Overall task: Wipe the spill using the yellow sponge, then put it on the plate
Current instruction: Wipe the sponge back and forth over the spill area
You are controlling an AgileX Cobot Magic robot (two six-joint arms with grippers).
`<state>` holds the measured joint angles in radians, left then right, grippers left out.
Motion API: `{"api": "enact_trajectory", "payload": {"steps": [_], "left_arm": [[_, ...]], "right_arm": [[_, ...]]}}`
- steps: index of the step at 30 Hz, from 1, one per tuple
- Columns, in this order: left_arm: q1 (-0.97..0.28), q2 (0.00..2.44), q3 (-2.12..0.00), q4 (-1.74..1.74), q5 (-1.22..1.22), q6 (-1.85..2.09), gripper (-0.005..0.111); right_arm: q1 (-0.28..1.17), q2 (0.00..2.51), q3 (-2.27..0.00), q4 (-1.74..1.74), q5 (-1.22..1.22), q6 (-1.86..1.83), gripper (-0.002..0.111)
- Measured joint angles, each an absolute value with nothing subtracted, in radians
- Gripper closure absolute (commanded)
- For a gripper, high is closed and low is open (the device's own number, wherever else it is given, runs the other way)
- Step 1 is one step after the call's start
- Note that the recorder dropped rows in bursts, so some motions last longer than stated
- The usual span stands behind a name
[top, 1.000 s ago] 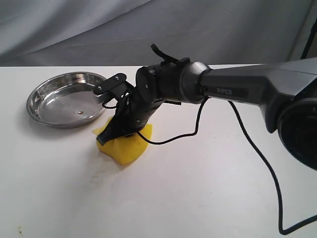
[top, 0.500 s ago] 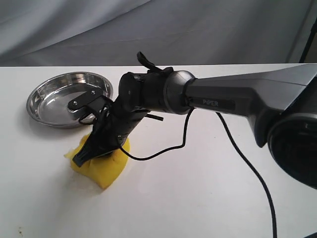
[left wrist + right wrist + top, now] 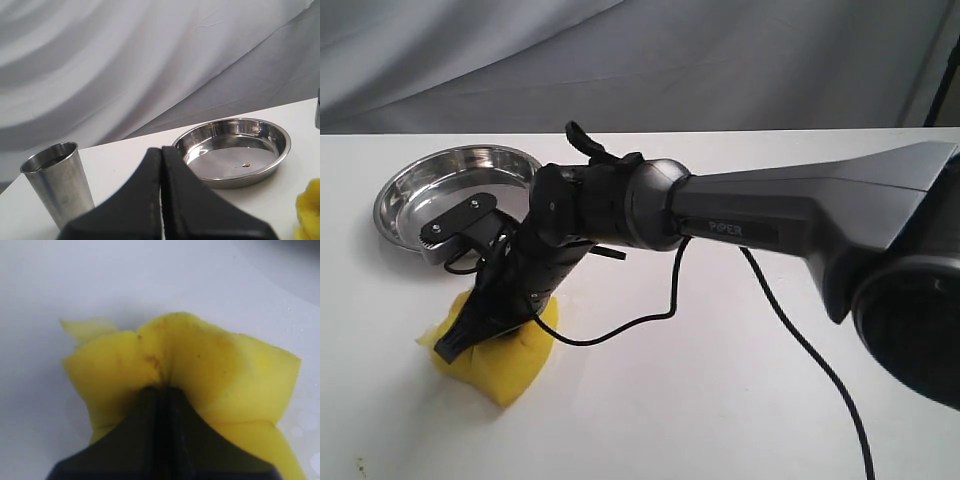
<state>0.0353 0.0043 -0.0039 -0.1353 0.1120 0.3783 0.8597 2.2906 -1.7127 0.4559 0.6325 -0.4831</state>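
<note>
a white table stands before a grey draped cloth, which fills the background of the exterior and left wrist views. the right arm reaches in from the right side of the exterior view and across the middle, angled down to the left part of the table. the right gripper has its fingers drawn nearly together and pinches the yellow sponge between them. in the right wrist view the foam bulges and creases on either side of the dark fingertips, with small brown marks near the fold. the sponge rests on the table surface, near the plate on the side toward the camera, and not in it. the spill itself is hard to make out; it may lie under the sponge, but i cannot tell. the plate sits toward the left rear of the table, shiny, with a small brown speck on its floor. the left gripper has its two black fingers pressed flat together with nothing between them. beside it in that view stands a tapered metal cup, upright and well apart from the plate's rim. a black cable trails from the right arm across the table.
</note>
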Motion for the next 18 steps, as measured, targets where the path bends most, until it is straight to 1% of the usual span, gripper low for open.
{"api": "enact_trajectory", "payload": {"steps": [7, 12, 18], "left_arm": [[0.035, 0.004, -0.004, -0.135, 0.112, 0.378, 0.107], [0.035, 0.004, -0.004, -0.135, 0.112, 0.378, 0.107], [0.035, 0.004, -0.004, -0.135, 0.112, 0.378, 0.107]], "right_arm": [[0.849, 2.211, -1.703, 0.431, 0.598, -0.485, 0.108], [0.804, 2.152, -1.703, 0.412, 0.596, -0.485, 0.108], [0.746, 2.149, -1.692, 0.396, 0.616, -0.484, 0.108]]}}
